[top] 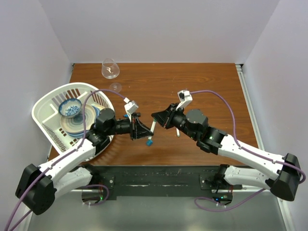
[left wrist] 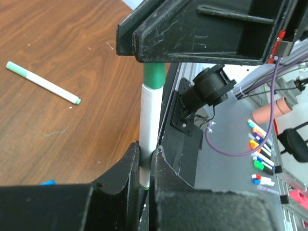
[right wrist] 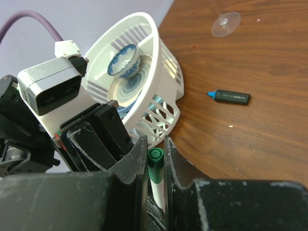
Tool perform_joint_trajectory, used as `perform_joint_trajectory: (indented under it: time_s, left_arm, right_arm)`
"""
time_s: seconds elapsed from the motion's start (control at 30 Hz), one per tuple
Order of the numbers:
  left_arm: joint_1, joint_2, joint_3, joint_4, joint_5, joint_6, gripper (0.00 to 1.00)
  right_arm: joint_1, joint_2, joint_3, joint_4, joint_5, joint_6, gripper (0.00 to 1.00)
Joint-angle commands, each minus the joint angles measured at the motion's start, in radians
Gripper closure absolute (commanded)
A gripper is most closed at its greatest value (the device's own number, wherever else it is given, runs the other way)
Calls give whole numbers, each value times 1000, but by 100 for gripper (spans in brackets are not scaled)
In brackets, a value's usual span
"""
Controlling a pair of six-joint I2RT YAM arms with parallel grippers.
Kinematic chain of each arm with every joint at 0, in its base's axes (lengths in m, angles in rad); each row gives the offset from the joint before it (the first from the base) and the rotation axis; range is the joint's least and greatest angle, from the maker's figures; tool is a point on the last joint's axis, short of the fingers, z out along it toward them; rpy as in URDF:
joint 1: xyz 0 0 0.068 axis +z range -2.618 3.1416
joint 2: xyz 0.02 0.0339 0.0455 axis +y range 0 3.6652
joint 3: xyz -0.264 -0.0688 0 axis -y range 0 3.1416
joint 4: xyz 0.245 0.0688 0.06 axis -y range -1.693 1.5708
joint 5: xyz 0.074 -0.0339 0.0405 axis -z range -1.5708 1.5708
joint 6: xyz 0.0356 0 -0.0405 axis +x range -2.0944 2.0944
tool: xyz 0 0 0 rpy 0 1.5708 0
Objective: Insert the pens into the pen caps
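A white pen (left wrist: pixel 149 113) stands between both grippers. My left gripper (left wrist: pixel 146 155) is shut on its lower white barrel. A green pen cap (left wrist: pixel 154 76) sits on the pen's upper end, and my right gripper (right wrist: pixel 155 147) is shut on that cap (right wrist: pixel 155 161). From above, the two grippers (top: pixel 144 130) (top: pixel 160 117) meet nose to nose over mid-table with the pen (top: pixel 153 127) between them. A second white pen (left wrist: pixel 43 83) with a green cap on one end lies flat on the wood. A stubby dark piece with a blue tip (right wrist: pixel 230 96) lies on the table below the left gripper.
A white basket (top: pixel 48 103) holding a blue-patterned bowl (top: pixel 70 107) and plates stands at the left, close to the left arm. A wine glass (top: pixel 110 69) stands at the back. The second pen (top: pixel 177 133) lies partly under the right arm.
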Motion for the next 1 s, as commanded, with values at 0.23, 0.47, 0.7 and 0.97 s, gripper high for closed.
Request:
perform_joint_trajectory:
  time_s: [0.23,0.47,0.7,0.97]
  left_arm:
    - [75,80,105,284,-75,-46,100]
    - [127,107,89,364,-17,-129,100]
    - [148,142,133,246,-60,-60,100]
    - [202,173,157,275,-11,-77,100]
  right_arm:
    - [105,31,-119,-136,-280,58,100]
    - [145,52,-171,-92,-279,35,100]
    - [185,123,-162,-116,-252,60,100]
    - [220,124,-137,-174,-323,38,100]
